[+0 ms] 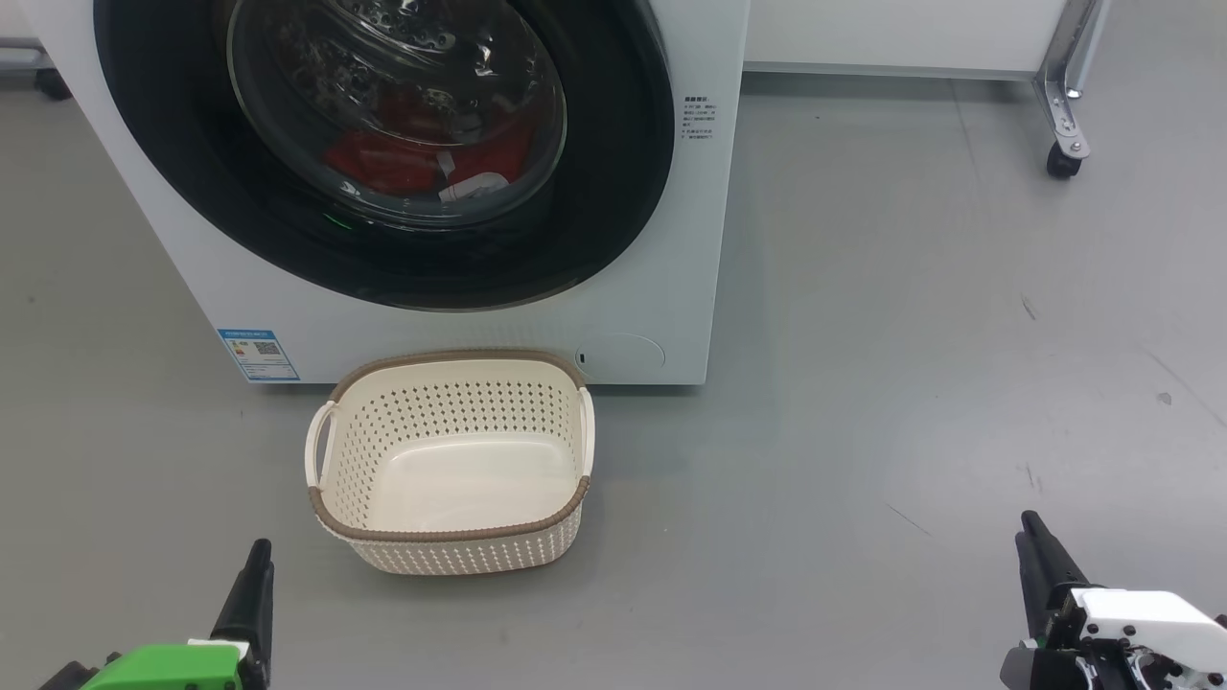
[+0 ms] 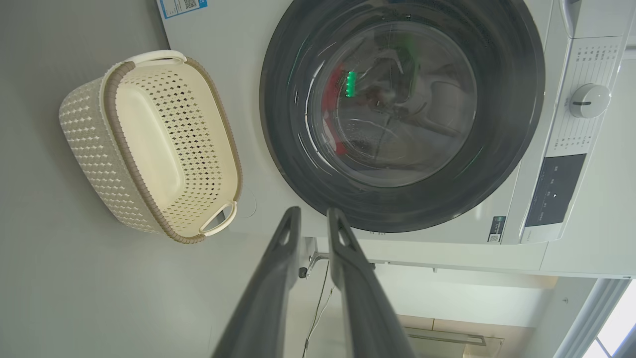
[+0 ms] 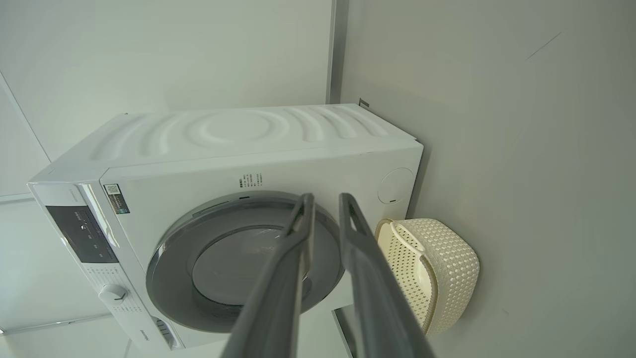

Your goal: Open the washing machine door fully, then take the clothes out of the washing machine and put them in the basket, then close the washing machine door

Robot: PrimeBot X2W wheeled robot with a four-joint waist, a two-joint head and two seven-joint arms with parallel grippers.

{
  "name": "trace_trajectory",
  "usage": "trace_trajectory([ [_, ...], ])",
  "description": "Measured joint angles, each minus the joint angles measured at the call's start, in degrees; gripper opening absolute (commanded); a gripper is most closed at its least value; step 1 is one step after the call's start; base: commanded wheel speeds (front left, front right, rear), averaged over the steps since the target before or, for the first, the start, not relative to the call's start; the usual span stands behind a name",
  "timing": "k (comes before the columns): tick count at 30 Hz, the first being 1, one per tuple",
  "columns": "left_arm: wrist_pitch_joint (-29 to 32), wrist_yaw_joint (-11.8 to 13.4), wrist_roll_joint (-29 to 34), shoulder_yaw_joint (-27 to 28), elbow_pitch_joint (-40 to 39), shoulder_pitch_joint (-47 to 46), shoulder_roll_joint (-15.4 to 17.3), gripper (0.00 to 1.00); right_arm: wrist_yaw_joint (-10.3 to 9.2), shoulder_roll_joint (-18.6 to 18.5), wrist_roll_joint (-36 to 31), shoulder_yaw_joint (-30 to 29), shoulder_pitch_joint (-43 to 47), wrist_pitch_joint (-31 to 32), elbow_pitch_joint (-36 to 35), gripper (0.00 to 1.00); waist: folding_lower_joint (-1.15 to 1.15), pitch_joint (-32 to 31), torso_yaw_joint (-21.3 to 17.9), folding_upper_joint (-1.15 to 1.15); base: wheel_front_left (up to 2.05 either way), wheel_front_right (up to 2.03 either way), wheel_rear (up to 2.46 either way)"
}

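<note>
door (image 1: 575, 220) shut, clothes (image 1: 383, 158) inside; l claw (image 2: 314, 216) & r claw (image 3: 328, 201) slightly parted, empty.

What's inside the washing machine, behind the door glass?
Red clothes with a white bit lie at the bottom of the steel drum, behind the shut door. Glare hides how many pieces.
</note>
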Motion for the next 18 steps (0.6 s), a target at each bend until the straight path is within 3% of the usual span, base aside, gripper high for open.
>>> trace_trajectory([
  [18,-3.11,0.00,1.36,-1.23,-0.91,0.65,-0.31,1.00,0.00,0.25,-2.54,1.29,0.88,-2.86,-1.38,1.00,0.00,0.16,-0.12,0.00,0.00,0.00,0.00],
])
